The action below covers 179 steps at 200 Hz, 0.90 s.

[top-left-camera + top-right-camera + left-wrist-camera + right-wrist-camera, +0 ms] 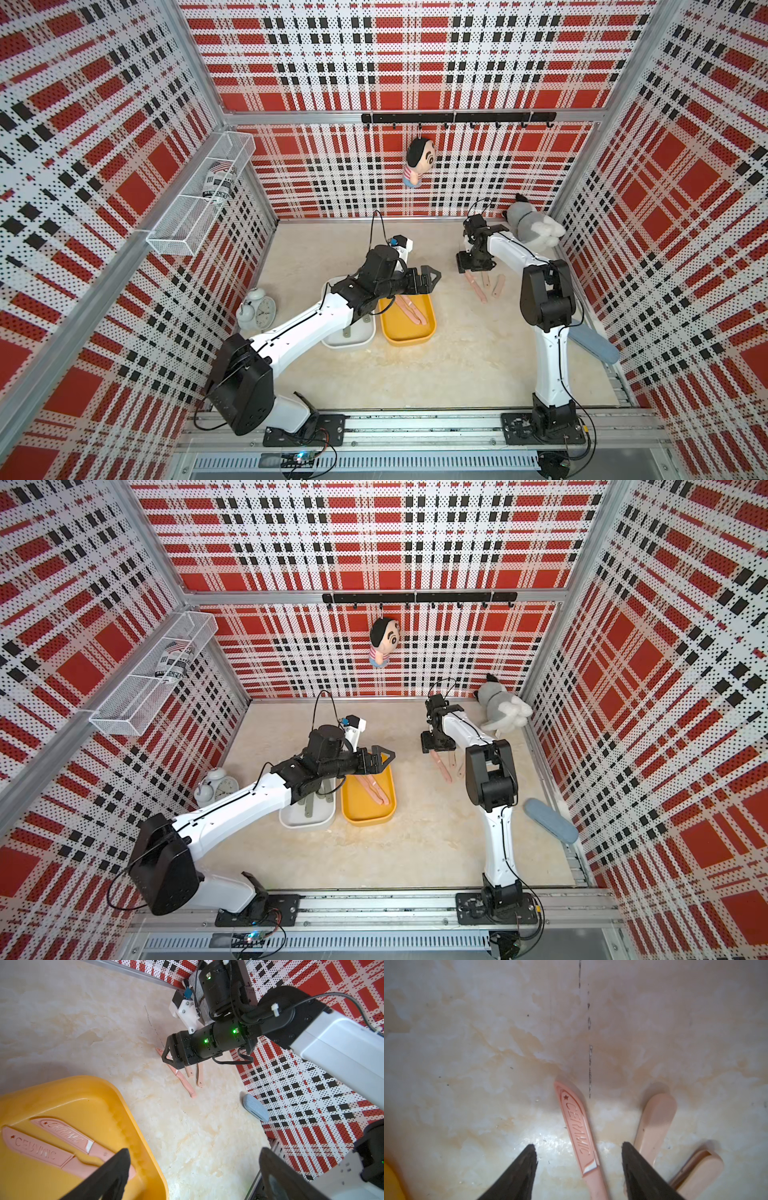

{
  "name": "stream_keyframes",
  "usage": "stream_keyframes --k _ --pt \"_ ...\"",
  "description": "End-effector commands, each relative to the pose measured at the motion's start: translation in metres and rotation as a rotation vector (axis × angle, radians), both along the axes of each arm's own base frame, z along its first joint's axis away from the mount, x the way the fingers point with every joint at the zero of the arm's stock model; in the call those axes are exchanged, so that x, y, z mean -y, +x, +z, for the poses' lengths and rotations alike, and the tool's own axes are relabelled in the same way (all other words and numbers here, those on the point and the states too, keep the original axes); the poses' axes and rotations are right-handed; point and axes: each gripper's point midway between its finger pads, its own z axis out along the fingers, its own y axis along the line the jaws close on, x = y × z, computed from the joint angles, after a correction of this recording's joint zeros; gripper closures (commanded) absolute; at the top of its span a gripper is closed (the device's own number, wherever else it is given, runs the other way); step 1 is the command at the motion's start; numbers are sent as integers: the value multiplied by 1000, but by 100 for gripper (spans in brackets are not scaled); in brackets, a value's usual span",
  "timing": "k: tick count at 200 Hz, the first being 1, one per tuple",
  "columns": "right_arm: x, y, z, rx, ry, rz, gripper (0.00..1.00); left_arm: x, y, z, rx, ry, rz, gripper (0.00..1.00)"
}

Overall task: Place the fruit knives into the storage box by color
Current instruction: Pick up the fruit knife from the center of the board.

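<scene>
Right arm's fingers (pixel 519 1174) point down, parted; left arm's fingers (pixel 112 1172) spread wide

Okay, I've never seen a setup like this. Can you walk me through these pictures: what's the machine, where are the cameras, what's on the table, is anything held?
Two white robot arms stand on a rail, each ending in a two-fingered gripper. Two pictures look down from overhead, side by side; the other two come from cameras on the wrists. On the table sit a yellow tray holding two pink knives and a white tray holding grey-green knives. Three more pink pieces lie loose under the right gripper. It is open, its fingers either side of one of them, a knife marked CERAMIC, not gripping it. The left gripper hangs open and empty over the yellow tray's edge.
</scene>
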Motion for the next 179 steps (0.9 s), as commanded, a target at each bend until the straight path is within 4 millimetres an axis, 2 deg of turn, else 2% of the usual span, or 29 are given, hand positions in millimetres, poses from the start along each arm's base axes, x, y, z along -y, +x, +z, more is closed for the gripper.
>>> stream_keyframes --k 1,61,123,146,164,179 --pt "5 -2 -10 -35 -14 7 33 -1 -2 -3 -2 -9 -4 2" --pt "5 -9 -23 -76 -22 22 36 -8 -2 -4 -7 -11 5 2" --pt "-4 -25 -29 -111 33 26 36 -14 -1 -7 -10 -7 14 1" --pt "-1 -27 -34 -116 20 26 36 -15 -2 -10 -14 -6 17 2" --pt "3 -27 -41 -133 -8 27 39 -17 -3 -10 -13 -8 18 1" --pt "6 -27 -43 -138 -25 27 47 -18 -3 -10 -13 -7 22 2"
